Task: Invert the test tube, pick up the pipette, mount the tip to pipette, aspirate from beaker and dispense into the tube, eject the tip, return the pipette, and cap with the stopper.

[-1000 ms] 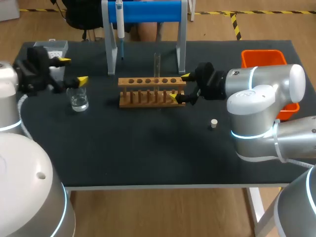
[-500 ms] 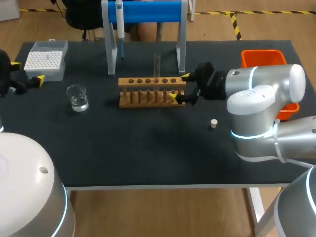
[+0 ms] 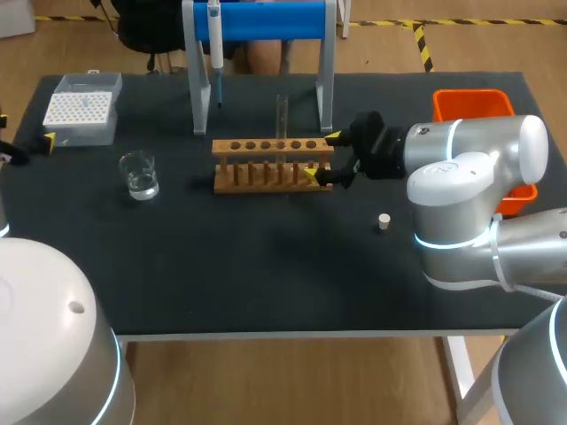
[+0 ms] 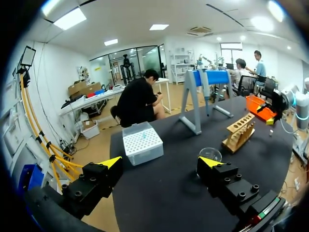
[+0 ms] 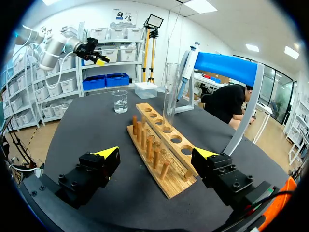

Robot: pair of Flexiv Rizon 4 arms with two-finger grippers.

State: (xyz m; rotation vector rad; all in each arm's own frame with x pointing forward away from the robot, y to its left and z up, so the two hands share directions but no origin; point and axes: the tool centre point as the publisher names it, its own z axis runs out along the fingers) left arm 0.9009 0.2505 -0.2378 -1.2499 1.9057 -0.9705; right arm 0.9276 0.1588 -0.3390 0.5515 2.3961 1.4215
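Yellow-tipped right fingers (image 3: pixel 331 139) are held spread wide, and the near end of the wooden rack (image 5: pixel 161 154) lies between them, with a gap visible on the left side only. Farther along the rack, the test tube (image 5: pixel 169 94) is stood upright in one of the holes. Beyond the tube, the pipette (image 5: pixel 186 65) is hung on the blue stand (image 5: pixel 227 67), and the beaker (image 5: pixel 120 101) is seen farther ahead still. Behind these fingers, beside the right arm, the stopper (image 3: pixel 384 221) lies alone on the counter (image 3: pixel 266 266).

The left fingers (image 3: pixel 44 140) are also spread, with only bare counter between them. Just ahead of one tip the beaker is found, and ahead of the other the tip box (image 4: pixel 143 143). The rack and stand are seen farther off, and the orange bin (image 4: pixel 256 104) farthest of all.

Compared with one second ago, the left fingers have been drawn back from beside the beaker to the counter's left edge, so the tip box is now fully uncovered. The right fingers, rack, tube and stopper are unchanged.
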